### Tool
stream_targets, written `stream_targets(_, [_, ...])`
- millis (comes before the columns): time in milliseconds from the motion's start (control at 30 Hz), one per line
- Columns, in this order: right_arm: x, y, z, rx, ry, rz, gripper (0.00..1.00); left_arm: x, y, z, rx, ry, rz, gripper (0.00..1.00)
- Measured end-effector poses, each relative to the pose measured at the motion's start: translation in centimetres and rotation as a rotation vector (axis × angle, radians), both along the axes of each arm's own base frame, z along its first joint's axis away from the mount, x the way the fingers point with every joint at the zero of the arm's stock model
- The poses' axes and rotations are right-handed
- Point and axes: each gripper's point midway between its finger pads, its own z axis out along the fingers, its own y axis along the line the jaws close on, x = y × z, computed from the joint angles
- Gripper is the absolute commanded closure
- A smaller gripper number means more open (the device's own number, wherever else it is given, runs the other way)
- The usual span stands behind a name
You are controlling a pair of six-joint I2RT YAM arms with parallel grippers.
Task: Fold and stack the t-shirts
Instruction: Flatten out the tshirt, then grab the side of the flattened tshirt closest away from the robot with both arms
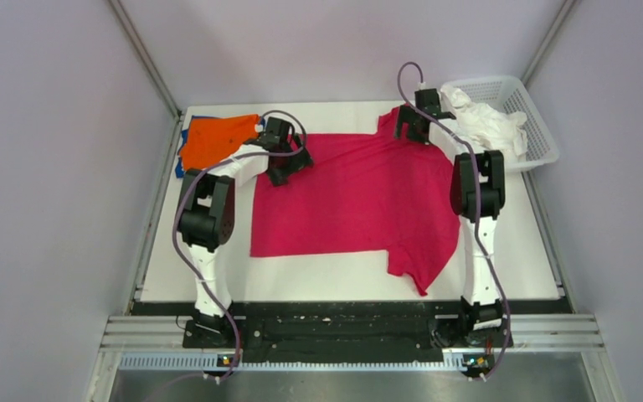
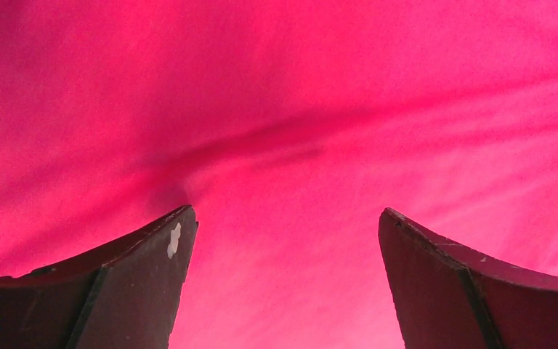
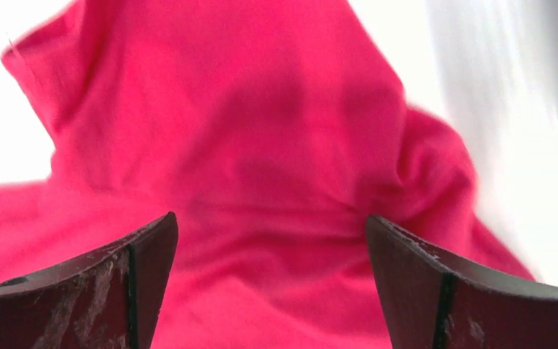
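Seen from above as it lies on the white table (image 1: 326,280), a magenta-red t-shirt (image 1: 352,197) is spread flat across the middle. One short sleeve is pointed toward the near right, and the other is bunched at the far edge.

The left gripper (image 1: 287,167) is lowered over the shirt's far left corner. In its wrist view the two dark fingers are held apart, with only lightly creased magenta cloth (image 2: 283,109) seen between them (image 2: 283,218).

The right gripper (image 1: 410,130) is placed over the bunched far sleeve. Its fingers are likewise spread wide (image 3: 270,222) above rumpled cloth (image 3: 261,145), and nothing is gripped.

An orange t-shirt (image 1: 216,138) is folded at the far left corner, with a thin edge of blue cloth (image 1: 182,159) showing under it. A white mesh basket (image 1: 544,142) at the far right is filled with crumpled white fabric (image 1: 490,121).
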Motion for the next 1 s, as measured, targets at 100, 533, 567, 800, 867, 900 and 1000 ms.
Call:
stream_targets(100, [-3.1, -0.3, 0.9, -0.028, 0.037, 0.011, 0.01, -2.9, 1.0, 1.2, 0.02, 0.005, 0.006, 0.01])
stream_targets(533, [-19.9, -2.5, 12.1, 0.06, -0.241, -0.053, 0.01, -20.9, 9.4, 3.1, 0.121, 0.031, 0.205, 0.11])
stream_targets(567, [-21.2, -2.6, 11.3, 0.073, -0.23, -0.063, 0.01, -22.2, 9.9, 2.2, 0.127, 0.061, 0.227, 0.14])
stream_targets(800, [-25.5, -2.7, 9.1, 0.137, -0.201, -0.102, 0.01, -26.5, 12.2, -1.2, 0.136, 0.153, 0.417, 0.37])
stream_targets(867, [-25.7, -2.7, 9.6, 0.149, -0.219, -0.108, 0.01, -26.9, 12.4, -1.7, 0.131, 0.162, 0.46, 0.41])
stream_targets(900, [-25.7, -2.7, 10.1, 0.156, -0.232, -0.109, 0.01, -27.0, 12.6, -2.0, 0.129, 0.165, 0.481, 0.41])
stream_targets(1000, [-25.6, -2.7, 10.9, 0.169, -0.261, -0.112, 0.01, -27.1, 12.8, -2.3, 0.122, 0.167, 0.531, 0.43])
